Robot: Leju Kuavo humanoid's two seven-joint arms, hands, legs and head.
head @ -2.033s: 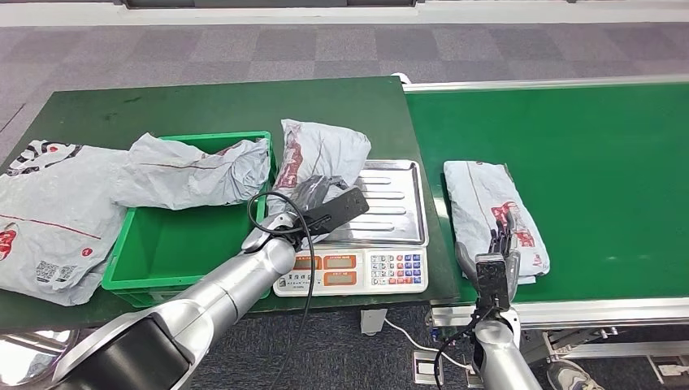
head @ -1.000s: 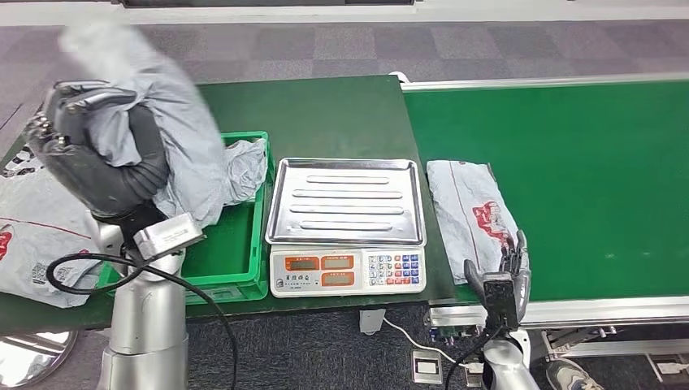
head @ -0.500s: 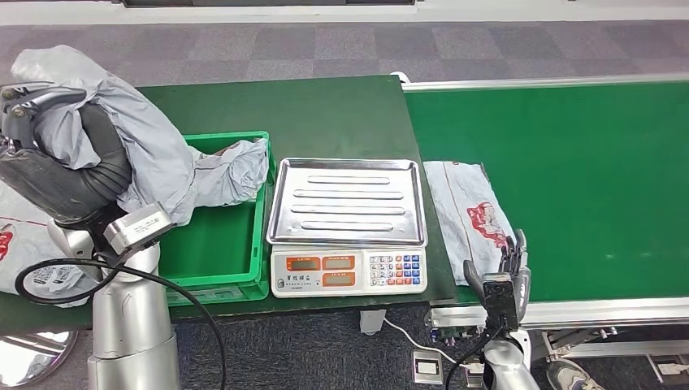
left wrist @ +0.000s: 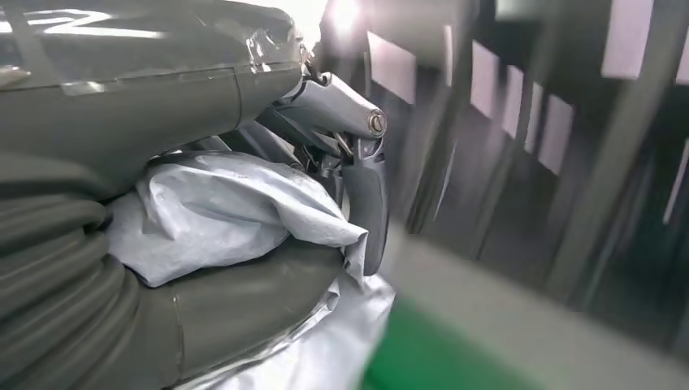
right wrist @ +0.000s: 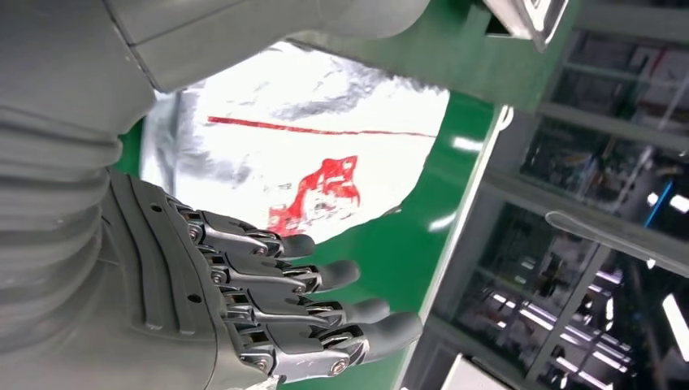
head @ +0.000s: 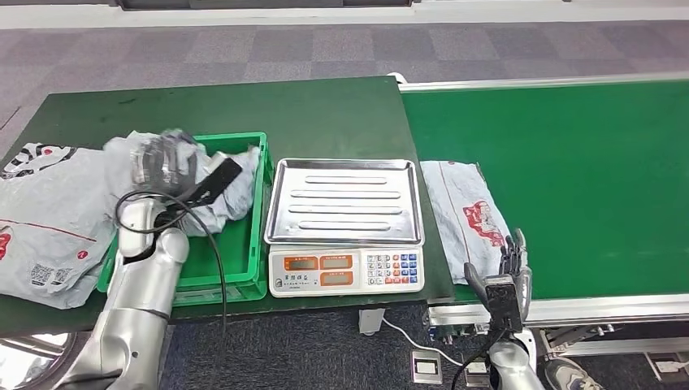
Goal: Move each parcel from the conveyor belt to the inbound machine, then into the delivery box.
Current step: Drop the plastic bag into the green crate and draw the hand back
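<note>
The left hand (head: 162, 162), blurred in the head view, sits at the left of the frame over the far left corner of the green crate (head: 244, 260). Its fingers (left wrist: 357, 175) are wrapped around a crumpled grey parcel (head: 223, 199), and the left wrist view shows the grey plastic bunched between thumb and fingers. The parcel's loose end drapes down at the crate's left side. A black cable (head: 191, 223) loops from the left forearm across the crate.

Left of the crate, a larger grey bag (head: 49, 219) with red print lies flat on the dark green desk (head: 325, 114).

In the middle of the frame stands the scale (head: 345, 223), its steel tray bare, with orange displays and a keypad on the front panel.

Just right of the scale, another parcel (head: 467, 215), grey with a red mark, lies flat on the bright green conveyor belt (head: 585, 162), close to the belt's near left corner.

The right hand (head: 508, 272) is raised at the lower right of the frame, at the near edge of the belt and just beside that parcel. Its fingers (right wrist: 325, 301) are straight and slightly spread, holding nothing; the right wrist view shows them above the parcel without touching it.
</note>
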